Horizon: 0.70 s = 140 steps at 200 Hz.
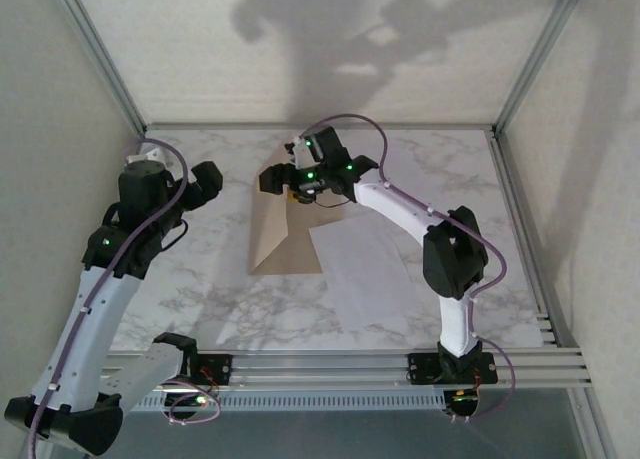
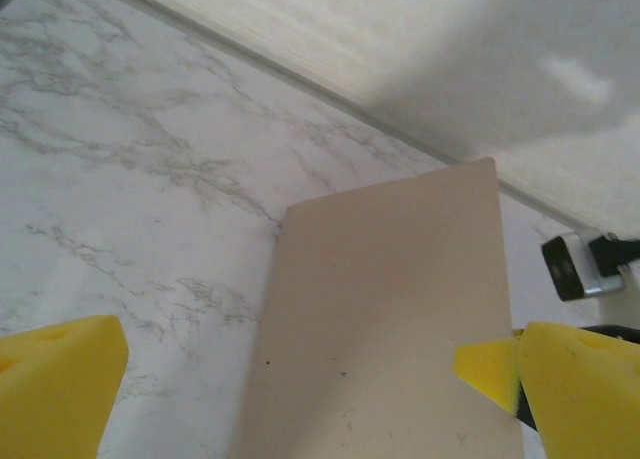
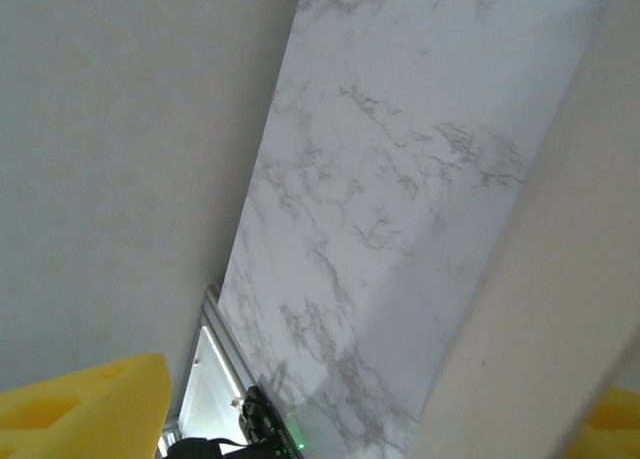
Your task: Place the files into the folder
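Observation:
The tan folder [image 1: 282,229] lies left of centre on the marble, its cover tipped up so that it stands like a tent. My right gripper [image 1: 288,179] is at the folder's far top edge. Its jaws stand wide apart, and the tan cover [image 3: 560,279] runs along beside the right finger. The files, a white paper sheet [image 1: 365,274], lie flat just right of the folder. My left gripper [image 1: 207,182] hovers to the folder's left, open and holding nothing. In the left wrist view the folder's face [image 2: 390,319] stretches ahead of the gripper [image 2: 290,364].
The marble table [image 1: 200,289] is walled on the left, back and right, with aluminium posts [image 1: 105,59] at the corners. A metal rail [image 1: 330,364] runs along the near edge by the arm bases. Bare marble lies left of the folder.

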### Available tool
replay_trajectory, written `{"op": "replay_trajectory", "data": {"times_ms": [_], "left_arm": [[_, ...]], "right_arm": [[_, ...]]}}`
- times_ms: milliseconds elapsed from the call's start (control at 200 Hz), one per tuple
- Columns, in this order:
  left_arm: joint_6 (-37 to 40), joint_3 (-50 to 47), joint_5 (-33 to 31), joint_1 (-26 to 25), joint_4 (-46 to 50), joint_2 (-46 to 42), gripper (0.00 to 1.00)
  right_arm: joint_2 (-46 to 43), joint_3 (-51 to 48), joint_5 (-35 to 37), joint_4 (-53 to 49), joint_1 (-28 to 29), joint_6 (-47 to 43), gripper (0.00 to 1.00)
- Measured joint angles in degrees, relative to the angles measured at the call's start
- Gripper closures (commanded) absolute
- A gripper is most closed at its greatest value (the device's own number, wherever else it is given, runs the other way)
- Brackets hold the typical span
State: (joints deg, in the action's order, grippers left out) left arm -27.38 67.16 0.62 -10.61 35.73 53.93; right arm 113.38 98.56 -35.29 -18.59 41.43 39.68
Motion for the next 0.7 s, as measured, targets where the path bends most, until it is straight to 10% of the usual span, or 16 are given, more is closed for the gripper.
{"op": "replay_trajectory", "data": {"times_ms": [701], "left_arm": [[4.5, 0.8, 2.8, 0.0, -1.2, -5.0, 0.01]], "right_arm": [[22.7, 28.5, -8.3, 10.4, 7.3, 10.9, 0.01]]}}
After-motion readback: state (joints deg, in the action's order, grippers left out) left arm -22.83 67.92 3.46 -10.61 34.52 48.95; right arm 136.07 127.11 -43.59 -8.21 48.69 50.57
